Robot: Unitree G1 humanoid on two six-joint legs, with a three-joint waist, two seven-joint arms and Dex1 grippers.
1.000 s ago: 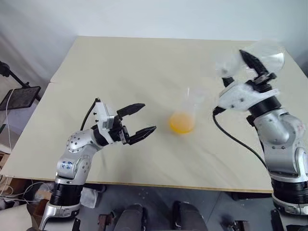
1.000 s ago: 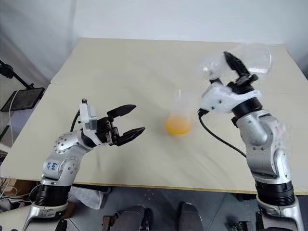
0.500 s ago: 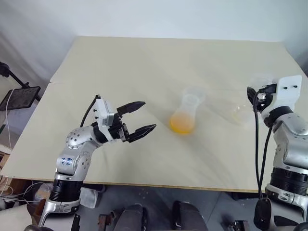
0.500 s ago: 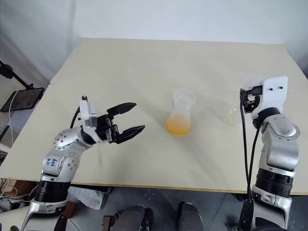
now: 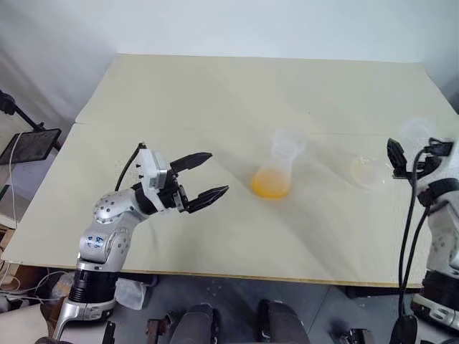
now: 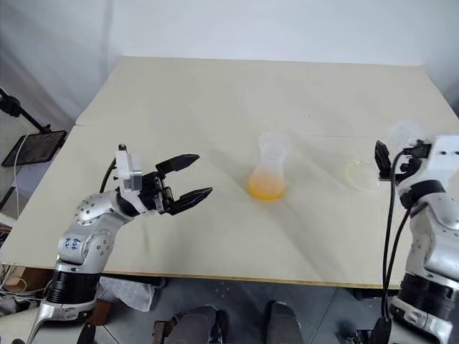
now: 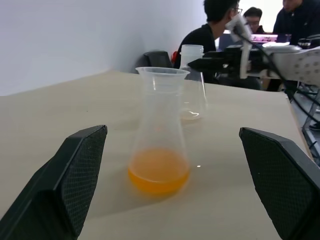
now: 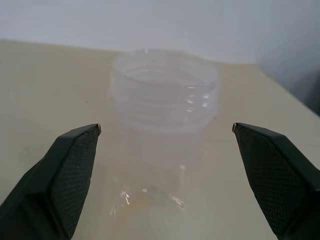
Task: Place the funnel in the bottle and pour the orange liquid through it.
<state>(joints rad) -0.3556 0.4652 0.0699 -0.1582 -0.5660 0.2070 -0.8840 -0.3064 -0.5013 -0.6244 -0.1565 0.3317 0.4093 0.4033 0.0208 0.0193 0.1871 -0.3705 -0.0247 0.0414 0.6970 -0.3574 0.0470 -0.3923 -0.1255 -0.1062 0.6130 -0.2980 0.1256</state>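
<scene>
the bottle (image 5: 275, 169) stands upright near the middle of the desk (image 5: 215, 100), the orange liquid (image 5: 271, 185) pooled shallow in its wide base and the funnel (image 7: 162, 78) seated in its neck. the left pincer (image 5: 202, 177) hovers at its 9 o'clock, released, fingers spread wide and holding nothing. at the bottle's 3 o'clock, well apart, a second clear vessel (image 8: 162, 120) stands upright and nearly empty; the right pincer (image 8: 165, 175) sits just beside it, released, its fingers apart from the walls.

Silver, rounded arm shells are seen, with black cables (looped at each wrist), white wrist housings and black textured fingers (image 7: 75, 175).
</scene>
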